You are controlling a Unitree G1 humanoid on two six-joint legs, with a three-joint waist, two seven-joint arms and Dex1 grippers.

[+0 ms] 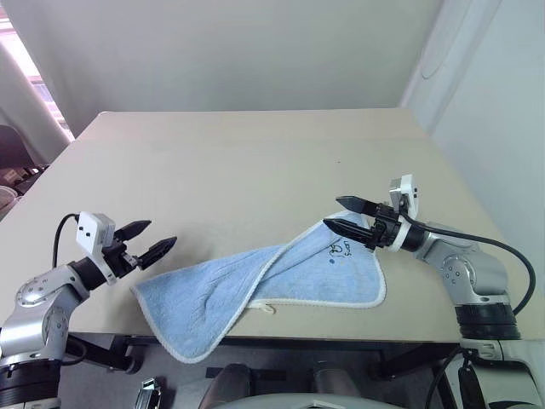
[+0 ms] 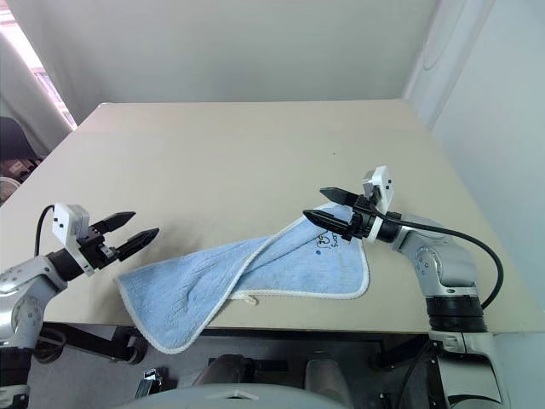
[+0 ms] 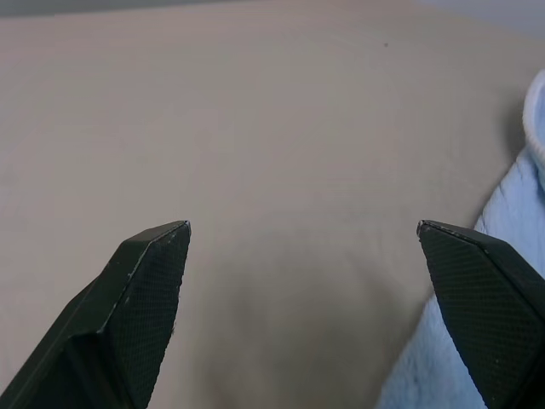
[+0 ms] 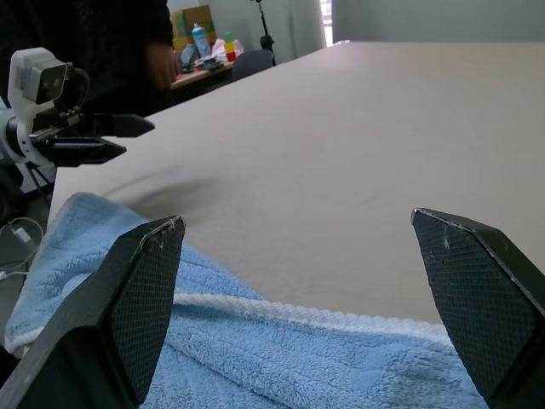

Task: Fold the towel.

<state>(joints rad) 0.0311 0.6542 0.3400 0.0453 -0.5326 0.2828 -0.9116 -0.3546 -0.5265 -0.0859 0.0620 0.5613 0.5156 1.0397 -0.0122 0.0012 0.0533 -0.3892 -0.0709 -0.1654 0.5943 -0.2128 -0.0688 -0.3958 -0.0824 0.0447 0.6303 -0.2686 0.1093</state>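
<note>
Left gripper [image 1: 155, 240] with black fingers spread wide, empty, hovering just beside the left end of the light blue terry towel [image 1: 255, 290] with cream stitched edging. Right gripper [image 1: 347, 216] likewise wide apart, nothing held, poised over the towel's right corner near small dark ink marks [image 1: 338, 250]. Towel lying twisted between both grippers on the beige table [image 1: 238, 170], its left end hanging over the near edge. Small white loop tag [image 1: 266, 308] at the near hem.
</note>
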